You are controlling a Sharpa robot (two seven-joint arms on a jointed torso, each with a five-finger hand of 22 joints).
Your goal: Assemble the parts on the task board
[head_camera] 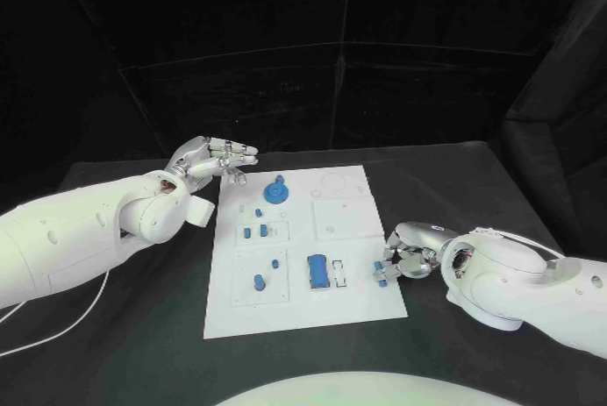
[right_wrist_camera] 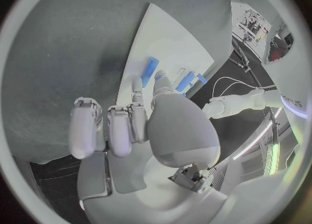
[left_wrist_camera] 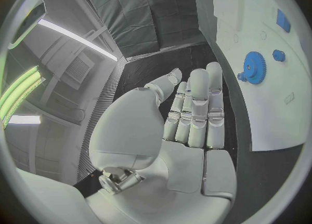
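Observation:
The white task board (head_camera: 360, 305) lies in the middle of the black table. On it are a blue gear (head_camera: 276, 193) (left_wrist_camera: 255, 67), a blue block (head_camera: 317, 271), and several small blue pegs such as one (head_camera: 260, 283). My right hand (head_camera: 407, 257) (right_wrist_camera: 140, 125) is raised at the board's right edge and pinches a small blue part (head_camera: 380, 273) (right_wrist_camera: 151, 68) between thumb and fingertip, the part clear of the board. My left hand (head_camera: 212, 159) (left_wrist_camera: 189, 115) hangs raised beyond the board's far left corner, fingers stretched out, holding nothing.
Black table (head_camera: 481, 178) spreads round the board on all sides, with black curtains behind it. A white cable (head_camera: 51, 331) trails under my left arm at the table's left side.

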